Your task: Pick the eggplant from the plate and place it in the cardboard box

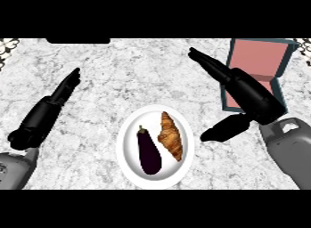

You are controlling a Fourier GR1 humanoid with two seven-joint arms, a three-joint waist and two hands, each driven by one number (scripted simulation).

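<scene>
Grey-veined marble counter (118,75) filled the view, with a round white plate (128,164) near its middle. On the plate lay a dark purple eggplant (148,152) beside a golden croissant (171,136), the two close together. To the far right stood an open cardboard box with a pink inside (253,58). The right hand (250,95) hovered right of the plate, fingers straight, empty. The left hand (49,109) rested open at the left. A good grasp would probably close across the eggplant's body from its left side, clear of the croissant.
</scene>
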